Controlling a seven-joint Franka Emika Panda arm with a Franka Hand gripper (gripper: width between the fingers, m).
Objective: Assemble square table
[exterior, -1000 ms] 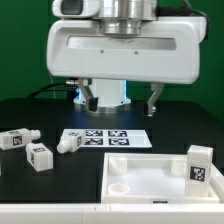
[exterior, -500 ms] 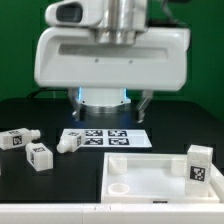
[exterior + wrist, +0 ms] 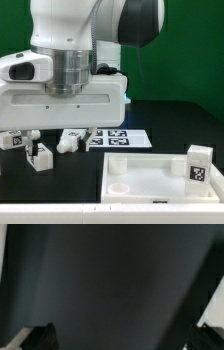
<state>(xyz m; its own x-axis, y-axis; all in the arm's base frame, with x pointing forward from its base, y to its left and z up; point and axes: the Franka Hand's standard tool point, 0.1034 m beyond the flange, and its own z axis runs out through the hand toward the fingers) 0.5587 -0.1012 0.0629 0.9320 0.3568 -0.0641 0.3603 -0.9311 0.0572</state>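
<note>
Gripper (image 3: 60,136): spread wide, nothing held between the jaws.
Square panel (image 3: 150,178): laid flat toward the exterior view's right, one leg (image 3: 200,165) stood upright at its right edge.
Other legs (image 3: 40,155): three scattered below the gripper, beside the marker board (image 3: 118,138).

Glossy white arm (image 3: 60,25), black joint cap (image 3: 146,20), ribbed grey wrist ring (image 3: 68,72), broad white tool housing (image 3: 65,105)

Exterior view bright, the square table (image 3: 160,182) near glare-white; wrist view dim and smeared with blur
</note>
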